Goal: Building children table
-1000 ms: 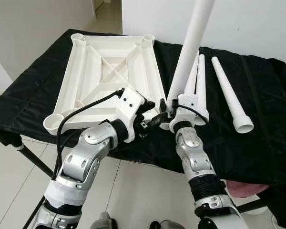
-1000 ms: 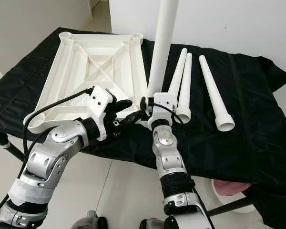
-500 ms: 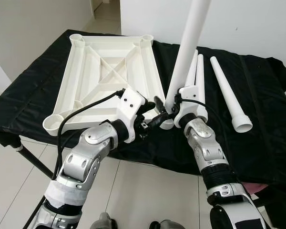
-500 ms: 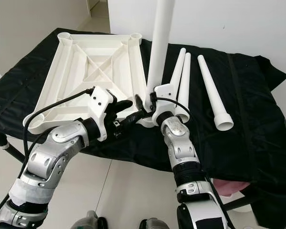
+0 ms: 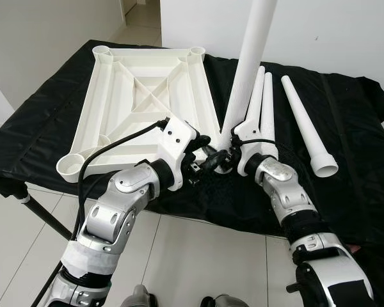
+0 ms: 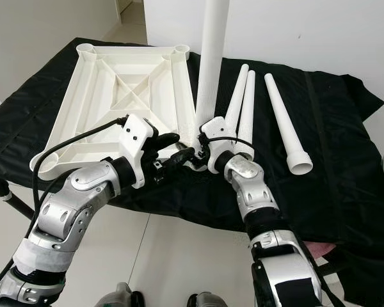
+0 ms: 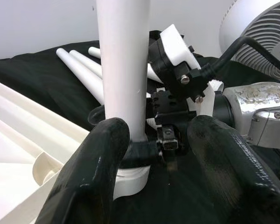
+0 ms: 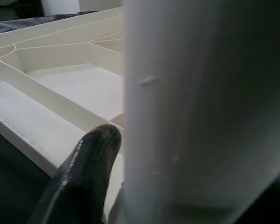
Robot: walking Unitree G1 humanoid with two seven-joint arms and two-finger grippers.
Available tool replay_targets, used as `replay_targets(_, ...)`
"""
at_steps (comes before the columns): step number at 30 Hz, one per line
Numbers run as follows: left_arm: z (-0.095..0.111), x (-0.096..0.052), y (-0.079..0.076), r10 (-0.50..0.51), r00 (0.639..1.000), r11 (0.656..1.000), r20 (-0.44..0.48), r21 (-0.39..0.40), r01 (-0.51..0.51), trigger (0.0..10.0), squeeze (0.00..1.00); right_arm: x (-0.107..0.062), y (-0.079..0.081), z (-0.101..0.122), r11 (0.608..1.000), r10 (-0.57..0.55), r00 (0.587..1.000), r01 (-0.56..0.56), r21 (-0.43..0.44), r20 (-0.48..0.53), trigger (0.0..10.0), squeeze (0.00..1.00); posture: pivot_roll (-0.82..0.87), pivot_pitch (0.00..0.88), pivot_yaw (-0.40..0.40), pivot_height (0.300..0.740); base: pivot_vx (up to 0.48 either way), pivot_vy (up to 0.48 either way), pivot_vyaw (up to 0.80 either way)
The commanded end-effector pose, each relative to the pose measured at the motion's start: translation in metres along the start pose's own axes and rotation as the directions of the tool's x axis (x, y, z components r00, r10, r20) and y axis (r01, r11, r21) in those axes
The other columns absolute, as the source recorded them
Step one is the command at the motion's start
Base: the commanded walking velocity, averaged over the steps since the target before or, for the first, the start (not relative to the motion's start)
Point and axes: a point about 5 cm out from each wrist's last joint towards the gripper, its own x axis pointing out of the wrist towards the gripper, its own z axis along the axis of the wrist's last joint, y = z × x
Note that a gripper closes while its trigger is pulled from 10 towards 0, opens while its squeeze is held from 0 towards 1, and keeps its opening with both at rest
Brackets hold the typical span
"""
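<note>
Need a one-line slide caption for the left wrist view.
Right hand grips the upright white table leg near its base, framed by the left hand's black fingers; spare legs lie behind.

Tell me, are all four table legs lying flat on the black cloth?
No, three legs lie on the black cloth, but the fourth leg stands upright, held near its base by the right gripper.

My two claws crowd the upright leg (image 5: 246, 70) at the tabletop's (image 5: 144, 96) near corner; open desk (image 5: 365, 166) lies beyond the three loose legs (image 5: 307, 121).
</note>
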Motion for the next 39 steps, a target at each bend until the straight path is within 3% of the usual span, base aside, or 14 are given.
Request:
replay_targets(1, 0.000, 0.002, 0.001, 0.010, 1.000, 1.000, 0.000, -0.005, -0.010, 10.0, 0.00, -0.002, 0.003, -0.009, 0.999, 0.031, 0.999, -0.030, 0.031, -0.027, 0.0, 0.00, -0.07, 0.061, 0.015, 0.740, 0.000, 0.000, 0.00)
replay_targets(7, 0.000, 0.002, 0.001, 0.007, 1.000, 1.000, 0.002, -0.005, -0.007, 10.0, 0.00, -0.005, 0.001, -0.014, 0.999, 0.020, 0.999, -0.019, 0.051, -0.025, 0.0, 0.00, -0.07, 0.061, 0.015, 0.740, 0.000, 0.000, 0.00)
replay_targets(8, 0.000, 0.002, 0.000, 0.005, 1.000, 1.000, 0.001, -0.006, -0.005, 10.0, 0.00, -0.005, 0.003, -0.016, 0.998, -0.001, 1.000, 0.002, 0.059, -0.026, 10.0, 0.00, -0.08, 0.063, 0.020, 0.740, 0.000, 0.000, 0.00)
replay_targets(18, 0.000, 0.002, 0.000, 0.000, 1.000, 1.000, -0.001, -0.005, 0.000, 10.0, 0.00, 0.000, 0.009, -0.014, 0.975, -0.188, 0.982, 0.191, 0.118, -0.029, 10.0, 0.00, -0.07, 0.056, 0.016, 0.740, 0.000, 0.000, 0.00)
replay_targets(26, -0.001, 0.001, 0.000, 0.003, 1.000, 1.000, -0.003, -0.007, -0.003, 10.0, 0.00, 0.002, 0.013, -0.010, 0.904, -0.387, 0.922, 0.385, 0.187, -0.030, 10.0, 0.00, -0.07, 0.066, 0.020, 0.740, 0.000, 0.000, 0.00)
replay_targets(28, -0.001, 0.002, -0.001, 0.002, 1.000, 1.000, -0.005, -0.008, -0.002, 10.0, 0.00, 0.001, 0.017, -0.010, 0.861, -0.466, 0.883, 0.465, 0.208, -0.046, 10.0, 0.00, -0.07, 0.066, 0.020, 0.740, 0.000, 0.000, 0.00)
replay_targets(30, -0.001, 0.002, -0.001, 0.002, 1.000, 1.000, -0.005, -0.008, -0.002, 10.0, 0.00, 0.001, 0.017, -0.010, 0.861, -0.466, 0.883, 0.465, 0.208, -0.046, 10.0, 0.00, -0.07, 0.066, 0.020, 0.740, 0.000, 0.000, 0.00)
replay_targets(32, -0.001, 0.002, 0.000, 0.003, 1.000, 1.000, -0.005, -0.007, -0.003, 10.0, 0.00, 0.001, 0.024, -0.010, 0.823, -0.530, 0.846, 0.531, 0.202, -0.060, 10.0, 0.00, -0.07, 0.064, 0.019, 0.740, 0.000, 0.000, 0.00)
replay_targets(36, -0.001, 0.002, 0.000, 0.004, 1.000, 1.000, -0.004, -0.007, -0.004, 10.0, 0.00, 0.000, 0.031, -0.011, 0.783, -0.582, 0.809, 0.585, 0.209, -0.082, 10.0, 0.00, -0.07, 0.070, 0.018, 0.740, 0.000, 0.000, 0.00)
replay_targets(37, -0.001, 0.002, 0.000, 0.005, 1.000, 1.000, -0.003, -0.008, -0.005, 10.0, 0.00, 0.001, 0.034, -0.010, 0.777, -0.589, 0.804, 0.592, 0.216, -0.083, 10.0, 1.00, -0.07, 0.070, 0.018, 0.740, 0.000, 0.000, 0.00)
replay_targets(39, -0.001, 0.002, 0.000, 0.005, 1.000, 1.000, -0.002, -0.009, -0.005, 10.0, 0.00, 0.001, 0.036, -0.009, 0.776, -0.589, 0.804, 0.591, 0.221, -0.082, 10.0, 1.00, -0.07, 0.070, 0.018, 0.740, 0.000, 0.000, 0.00)
